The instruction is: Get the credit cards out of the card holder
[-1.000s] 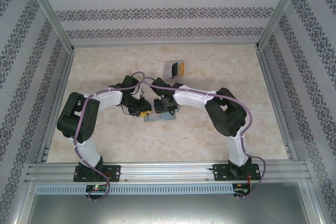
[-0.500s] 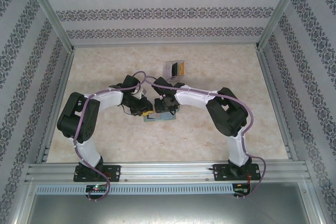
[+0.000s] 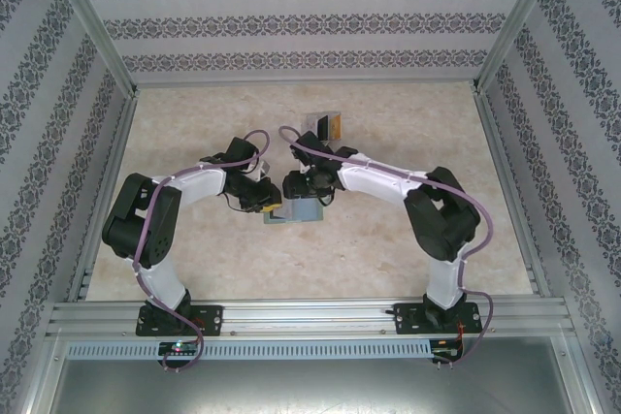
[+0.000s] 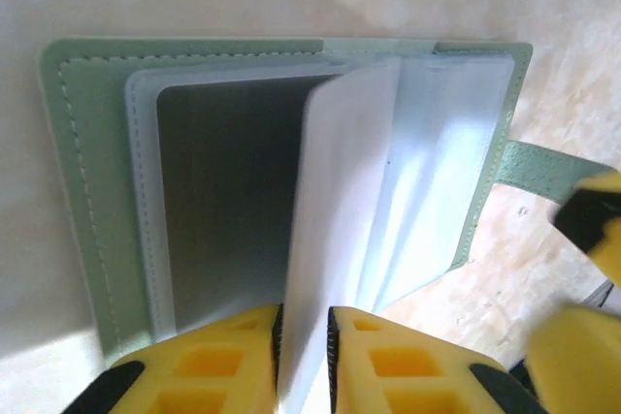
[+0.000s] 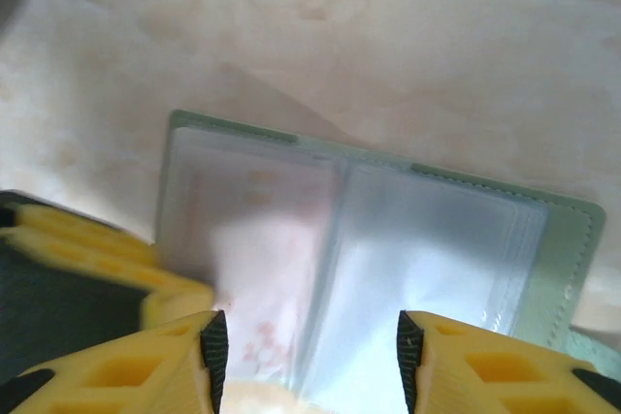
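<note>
At the middle of the bench (image 3: 388,123), the card holder (image 3: 296,210) lies open and flat, with both arms bent in over it. The left gripper (image 4: 303,322) is clenched on the near edge of one clear sleeve (image 4: 330,201), standing that leaf up from the spine. The right gripper (image 5: 306,336) hangs released just above the pages, its jaws apart and nothing between them. A pale pinkish credit card (image 5: 267,230) seems to sit inside the sleeve below it, though the plastic blurs it. To do this step well, the left should keep the leaf pinned so the pocket mouth stays reachable. The right should come in along the card's long edge and pinch only the card, not the plastic, or the whole holder may lift. Compared with a second ago, the right arm's elbow has swung outward and its gripper has lifted away from the holder. The left arm and the holder have hardly shifted.
</note>
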You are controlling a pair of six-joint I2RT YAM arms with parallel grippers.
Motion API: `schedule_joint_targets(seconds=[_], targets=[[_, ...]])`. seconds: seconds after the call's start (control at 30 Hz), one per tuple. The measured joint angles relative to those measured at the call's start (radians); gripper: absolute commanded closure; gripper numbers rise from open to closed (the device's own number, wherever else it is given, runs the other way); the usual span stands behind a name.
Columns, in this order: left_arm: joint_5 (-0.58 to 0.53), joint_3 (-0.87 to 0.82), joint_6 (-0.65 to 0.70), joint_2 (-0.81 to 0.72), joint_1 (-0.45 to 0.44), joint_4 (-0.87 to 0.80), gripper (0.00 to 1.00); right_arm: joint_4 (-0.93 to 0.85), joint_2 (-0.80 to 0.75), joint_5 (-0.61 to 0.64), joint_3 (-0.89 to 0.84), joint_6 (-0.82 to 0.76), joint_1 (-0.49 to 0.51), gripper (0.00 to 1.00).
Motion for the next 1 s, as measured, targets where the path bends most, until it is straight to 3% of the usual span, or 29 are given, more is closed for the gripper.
schedule_joint_targets(seconds=[0.2, 0.47, 0.73, 0.83, 1.0], targets=[[0.054, -0.001, -0.072, -0.002, -0.002, 0.077, 0.44, 0.044, -0.129, 0.013, -0.110, 0.024, -0.058, 0.38], [0.078, 0.040, -0.177, -0.003, -0.073, 0.161, 0.34, 0.057, -0.207, 0.056, -0.195, 0.029, -0.118, 0.25], [0.062, 0.062, -0.229, 0.014, -0.106, 0.198, 0.37, 0.059, -0.263, 0.090, -0.207, 0.023, -0.130, 0.28], [0.021, 0.064, -0.224, 0.011, -0.103, 0.173, 0.42, 0.060, -0.253, 0.072, -0.205, 0.014, -0.126, 0.33], [-0.037, 0.051, -0.205, -0.021, -0.081, 0.127, 0.54, 0.060, -0.176, 0.035, -0.169, -0.001, -0.086, 0.50]])
